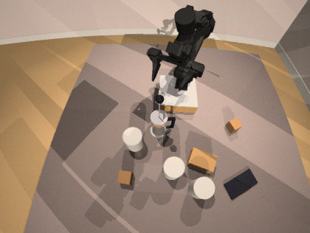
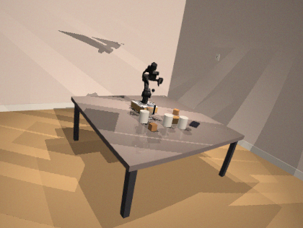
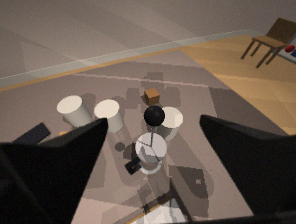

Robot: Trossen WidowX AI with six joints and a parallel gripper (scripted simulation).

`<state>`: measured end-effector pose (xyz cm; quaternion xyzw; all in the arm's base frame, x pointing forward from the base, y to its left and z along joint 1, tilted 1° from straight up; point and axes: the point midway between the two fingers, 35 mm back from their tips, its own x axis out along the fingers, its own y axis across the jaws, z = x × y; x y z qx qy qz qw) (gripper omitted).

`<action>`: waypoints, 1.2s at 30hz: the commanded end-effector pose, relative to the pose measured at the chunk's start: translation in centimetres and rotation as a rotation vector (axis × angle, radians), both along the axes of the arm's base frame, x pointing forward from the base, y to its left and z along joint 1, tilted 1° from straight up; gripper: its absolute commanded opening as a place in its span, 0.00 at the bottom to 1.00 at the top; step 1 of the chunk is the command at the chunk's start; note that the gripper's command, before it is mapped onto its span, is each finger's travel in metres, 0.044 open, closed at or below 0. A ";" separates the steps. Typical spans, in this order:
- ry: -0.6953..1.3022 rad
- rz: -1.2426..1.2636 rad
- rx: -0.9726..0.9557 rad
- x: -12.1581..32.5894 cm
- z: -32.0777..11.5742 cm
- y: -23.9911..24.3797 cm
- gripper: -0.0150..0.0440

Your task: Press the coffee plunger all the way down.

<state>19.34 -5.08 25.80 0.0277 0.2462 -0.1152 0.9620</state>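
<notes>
While the gripper (image 3: 152, 135) is held wide open and empty, the plunger knob (image 3: 154, 115) is seen centre-frame, apparently untouched.

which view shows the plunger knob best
The wrist view: the black plunger knob sits centered between the open gripper fingers, raised above the press lid. The top view shows it small, on its rod. In the exterior view it is only a speck beside the arm.

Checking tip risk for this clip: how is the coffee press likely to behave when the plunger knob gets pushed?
The coffee press looks tall and narrow, so an off-centre push may tip it. The knob sits high on a thin rod, probably giving leverage. The open gripper holds nothing.
</notes>
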 end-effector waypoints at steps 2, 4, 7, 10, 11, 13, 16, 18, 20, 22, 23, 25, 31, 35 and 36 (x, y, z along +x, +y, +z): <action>-0.007 -0.023 0.010 0.2 -1.5 -0.3 1.00; -0.007 -0.023 0.010 0.2 -1.5 -0.3 1.00; -0.007 -0.023 0.010 0.5 -1.7 -0.4 1.00; -0.007 -0.023 0.009 0.9 -1.8 -0.5 1.00; -0.008 -0.023 0.009 1.0 -1.9 -0.6 1.00; -0.008 -0.023 0.009 1.3 -2.0 -0.6 1.00; -0.008 -0.024 0.009 1.7 -2.3 -0.8 1.00; -0.009 -0.024 0.009 2.0 -2.4 -0.8 1.00; -0.009 -0.024 0.009 2.3 -2.5 -0.9 1.00; -0.009 -0.024 0.009 2.5 -2.7 -1.0 1.00; -0.009 -0.024 0.009 2.7 -2.8 -1.0 1.00; -0.010 -0.024 0.009 2.9 -2.9 -1.1 1.00; -0.010 -0.024 0.009 3.6 -3.4 -1.3 1.00; -0.010 -0.024 0.009 3.6 -3.4 -1.3 0.87; -0.010 -0.024 0.009 3.6 -3.4 -1.3 0.82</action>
